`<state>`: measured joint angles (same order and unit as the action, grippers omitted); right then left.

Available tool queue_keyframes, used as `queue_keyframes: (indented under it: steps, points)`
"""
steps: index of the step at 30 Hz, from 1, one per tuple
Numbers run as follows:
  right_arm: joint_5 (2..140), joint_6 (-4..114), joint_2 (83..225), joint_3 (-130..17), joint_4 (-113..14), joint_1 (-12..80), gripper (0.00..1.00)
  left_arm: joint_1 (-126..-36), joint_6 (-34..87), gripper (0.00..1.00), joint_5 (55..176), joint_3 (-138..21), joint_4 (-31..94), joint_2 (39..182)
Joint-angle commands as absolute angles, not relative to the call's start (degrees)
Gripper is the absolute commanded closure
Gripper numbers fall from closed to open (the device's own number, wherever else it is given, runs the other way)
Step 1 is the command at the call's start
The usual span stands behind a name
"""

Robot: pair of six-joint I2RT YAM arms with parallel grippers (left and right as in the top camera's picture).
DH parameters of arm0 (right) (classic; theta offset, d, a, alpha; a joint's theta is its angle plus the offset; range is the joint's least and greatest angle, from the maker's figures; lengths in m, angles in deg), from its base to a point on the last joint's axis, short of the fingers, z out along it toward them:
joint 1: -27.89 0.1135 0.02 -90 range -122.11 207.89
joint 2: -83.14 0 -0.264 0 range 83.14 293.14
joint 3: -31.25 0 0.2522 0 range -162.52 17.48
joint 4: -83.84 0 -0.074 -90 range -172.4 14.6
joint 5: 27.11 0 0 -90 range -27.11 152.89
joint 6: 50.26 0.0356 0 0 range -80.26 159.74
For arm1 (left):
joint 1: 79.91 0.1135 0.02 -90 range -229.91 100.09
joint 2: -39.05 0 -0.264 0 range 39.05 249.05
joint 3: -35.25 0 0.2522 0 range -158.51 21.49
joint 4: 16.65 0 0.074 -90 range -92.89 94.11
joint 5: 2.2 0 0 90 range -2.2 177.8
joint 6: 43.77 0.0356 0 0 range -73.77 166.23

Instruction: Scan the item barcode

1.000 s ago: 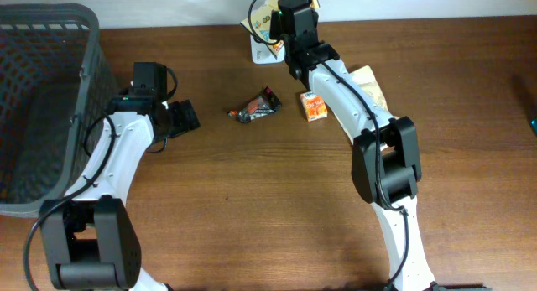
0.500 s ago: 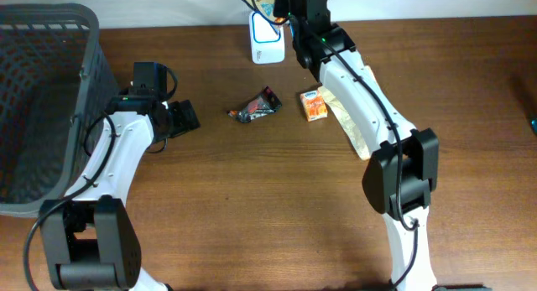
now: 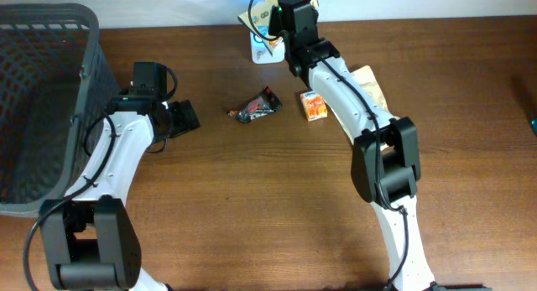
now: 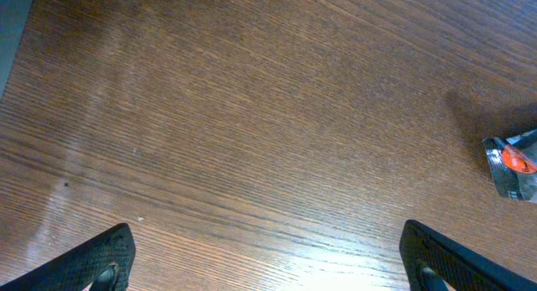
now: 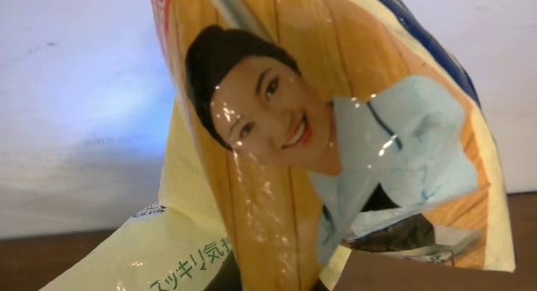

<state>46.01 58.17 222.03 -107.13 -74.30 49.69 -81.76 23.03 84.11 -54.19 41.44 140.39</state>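
White-shelled left arm [image 3: 113,157] and right arm [image 3: 348,94], black joint housings, looping black cables, black left tool [image 3: 186,116].

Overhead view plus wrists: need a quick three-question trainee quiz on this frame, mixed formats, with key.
1. True or false: the left gripper holds an item.
2. What is the right gripper shut on? A) yellow bag B) a bottle C) nothing
3. Fill in: the small box lying beside the dark wrapper, on the side nearer the right arm, is ___ in colour.

Key: 1 false (jaws wide, only bare table under them); 2 A; 3 orange.
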Motion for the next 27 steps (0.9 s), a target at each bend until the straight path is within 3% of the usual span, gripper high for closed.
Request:
queue_keyframes:
  steps: [1, 6, 8, 12, 22, 27]
  points:
    - [44.0, 56.7, 212.2, -108.2, -71.8, 46.1, 0.96, -81.7, 22.7, 0.01, 83.5, -54.8, 41.4, 139.2]
    - [44.0, 56.8, 203.5, -108.2, -58.8, 36.2, 0.96, -81.7, 22.7, 0.01, 83.5, -54.8, 41.4, 139.2]
    - [44.0, 56.7, 200.8, -108.2, -46.9, 29.1, 0.96, -81.7, 22.7, 0.01, 83.5, -54.8, 41.4, 139.2]
    - [44.2, 56.8, 203.0, -107.9, -35.5, 19.7, 0.96, -81.7, 22.7, 0.01, 83.5, -54.8, 41.3, 139.2]
    - [44.2, 58.2, 214.7, -107.3, -33.9, 2.8, 0.96, -81.7, 22.7, 0.01, 83.5, -54.8, 41.4, 139.2]
    - [44.2, 58.2, 216.0, -107.2, -32.7, -2.0, 0.89, -81.7, 22.7, 0.01, 83.5, -54.8, 41.4, 139.2]
